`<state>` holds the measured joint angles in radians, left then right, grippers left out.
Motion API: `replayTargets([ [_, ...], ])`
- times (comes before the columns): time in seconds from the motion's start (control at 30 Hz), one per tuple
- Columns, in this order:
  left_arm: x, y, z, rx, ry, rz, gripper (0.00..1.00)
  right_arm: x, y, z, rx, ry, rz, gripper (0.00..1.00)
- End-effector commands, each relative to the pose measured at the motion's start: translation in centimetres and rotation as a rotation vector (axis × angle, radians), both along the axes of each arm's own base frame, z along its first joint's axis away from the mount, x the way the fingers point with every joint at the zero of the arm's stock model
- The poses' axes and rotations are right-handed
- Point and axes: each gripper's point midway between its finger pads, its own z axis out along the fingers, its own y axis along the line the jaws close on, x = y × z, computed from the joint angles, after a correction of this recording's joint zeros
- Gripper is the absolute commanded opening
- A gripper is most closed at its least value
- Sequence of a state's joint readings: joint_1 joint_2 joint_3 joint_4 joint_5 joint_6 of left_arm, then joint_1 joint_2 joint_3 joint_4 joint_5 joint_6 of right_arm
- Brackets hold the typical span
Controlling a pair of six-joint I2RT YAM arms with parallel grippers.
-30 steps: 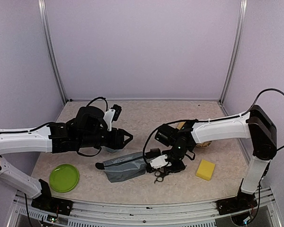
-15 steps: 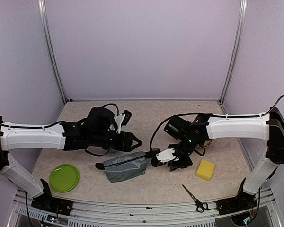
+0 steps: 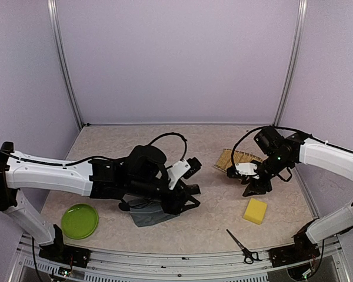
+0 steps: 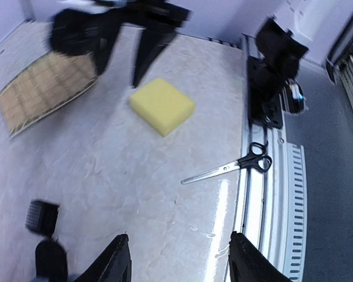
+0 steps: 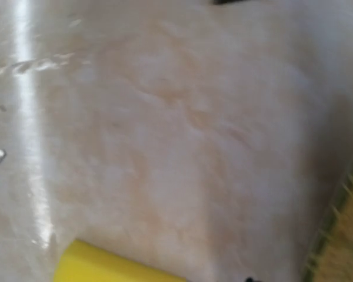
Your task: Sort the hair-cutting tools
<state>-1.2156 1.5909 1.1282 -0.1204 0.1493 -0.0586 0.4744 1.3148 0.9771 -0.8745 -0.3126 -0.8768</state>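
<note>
Beige tabletop (image 3: pixel 215 226): left claw (image 4: pixel 179 241) gapes empty above the pouch (image 3: pixel 148 212). Scissors (image 4: pixel 232 167) lie ahead of it, across the table's near edge. Right claw (image 3: pixel 256 189), fingers spread and empty, hangs just behind the sponge (image 3: pixel 256 210).

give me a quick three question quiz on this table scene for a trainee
1. True or false: the square yellow sponge sits on the round green plate.
2. Where do the black-handled steel scissors lie? A: on the plate. B: at the near table edge, handles on the metal rail. C: on the sponge.
3. What does the left gripper hold?
Key: 1 false, they lie far apart. 2 B. 3 nothing; its jaws stand open.
</note>
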Motion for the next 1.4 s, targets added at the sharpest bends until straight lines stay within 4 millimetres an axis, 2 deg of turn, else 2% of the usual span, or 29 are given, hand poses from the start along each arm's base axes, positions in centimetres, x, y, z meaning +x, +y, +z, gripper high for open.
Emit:
replayTargets([
  [0.0, -3.0, -5.2, -2.5, 0.094, -0.194, -0.334, 0.56, 0.4, -1.8, 0.3, 0.094, 0.046, -0.116, 0.49],
  [0.13, -5.4, -10.2, -5.8, 0.146, -0.229, -0.525, 0.56, 1.5, -4.2, 0.4, 0.145, 0.063, -0.263, 0.49],
  [0.27, -7.3, -13.2, -10.0, 0.173, -0.199, -0.650, 0.56, 1.5, -5.8, 0.7, 0.161, 0.072, -0.328, 0.49],
  [0.37, -8.0, -14.8, -11.3, 0.141, -0.197, -0.704, 0.56, 0.9, -6.0, 1.4, 0.164, 0.066, -0.340, 0.50],
  [0.53, -8.6, -15.7, -13.3, 0.142, -0.215, -0.764, 0.58, 0.1, -6.3, 2.0, 0.171, 0.048, -0.351, 0.50],
  [0.73, -9.3, -15.5, -15.9, 0.200, -0.192, -0.817, 0.53, -0.3, -6.3, 2.1, 0.176, 0.060, -0.368, 0.50],
  [1.03, -9.6, -13.9, -19.3, 0.302, -0.113, -0.799, 0.37, -0.2, -6.3, 2.4, 0.175, 0.057, -0.376, 0.50],
  [1.17, -8.8, -12.3, -20.3, 0.363, -0.077, -0.722, 0.29, 0.0, -6.6, 2.6, 0.163, 0.038, -0.381, 0.50],
  [1.23, -7.9, -11.3, -20.0, 0.381, -0.072, -0.647, 0.26, 0.0, -6.7, 2.5, 0.159, 0.035, -0.382, 0.50],
  [1.27, -7.5, -10.2, -20.6, 0.405, -0.067, -0.608, 0.25, 0.0, -6.7, 2.5, 0.157, 0.037, -0.383, 0.50],
  [1.37, -6.1, -8.1, -20.2, 0.401, -0.052, -0.487, 0.20, 0.0, -6.8, 2.0, 0.149, 0.043, -0.387, 0.50],
])
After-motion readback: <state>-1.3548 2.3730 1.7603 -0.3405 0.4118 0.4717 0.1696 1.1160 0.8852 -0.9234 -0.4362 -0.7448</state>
